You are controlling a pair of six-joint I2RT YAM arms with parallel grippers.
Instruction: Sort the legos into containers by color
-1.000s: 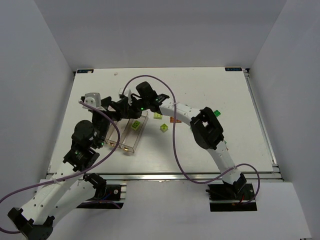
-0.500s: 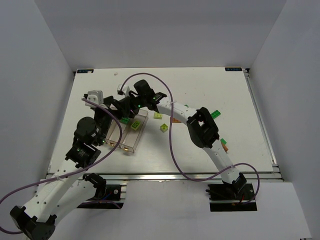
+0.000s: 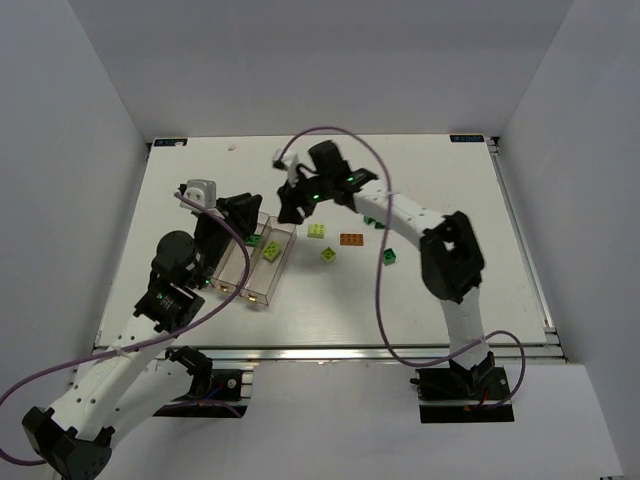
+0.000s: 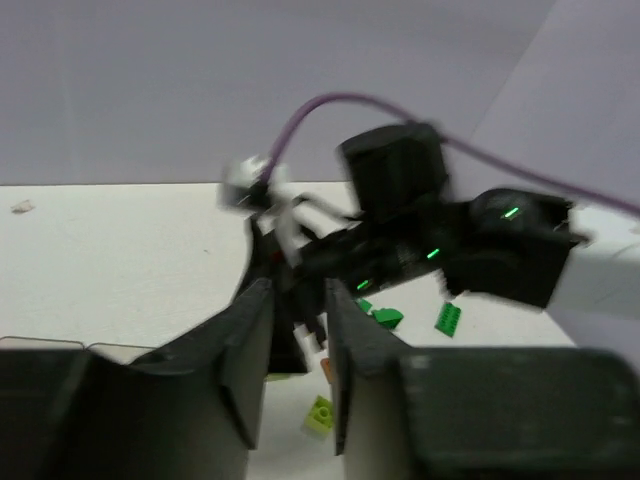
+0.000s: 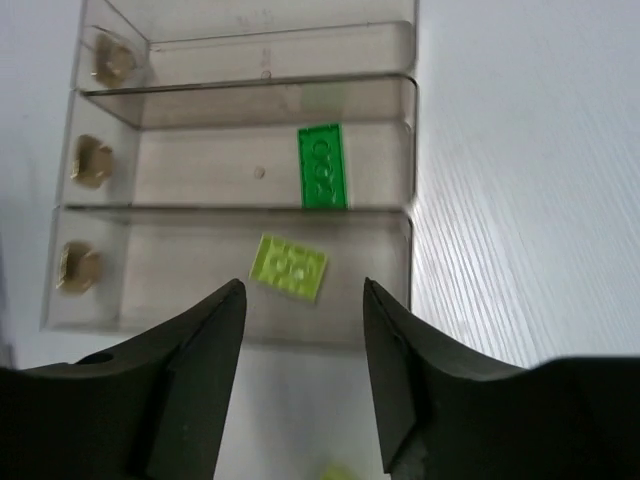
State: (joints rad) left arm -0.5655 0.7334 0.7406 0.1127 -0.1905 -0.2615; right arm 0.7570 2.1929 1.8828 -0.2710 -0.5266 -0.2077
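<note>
The clear containers (image 3: 250, 290) (image 5: 240, 100) lie left of centre. A dark green lego (image 3: 255, 238) (image 5: 322, 167) lies in the middle bin and a lime one (image 3: 270, 250) (image 5: 289, 266) in the bin beside it. My right gripper (image 3: 291, 207) (image 5: 300, 330) hovers open and empty past the bins' far end. My left gripper (image 3: 250, 220) (image 4: 298, 350) is over the bins' far-left end, its jaws a narrow gap apart with nothing between. Loose on the table: two lime legos (image 3: 316, 231) (image 3: 327, 255), an orange one (image 3: 350, 239) and several green ones (image 3: 389, 258).
The two arms' wrists are close together above the far end of the bins. The right arm's purple cable (image 3: 330, 135) loops over the table's back. In the left wrist view, green legos (image 4: 385, 318) (image 4: 448, 318) lie behind the right arm. White walls stand around the table.
My right gripper opened, left the dark green lego in the middle bin and moved back and to the right. My left jaws narrowed.
</note>
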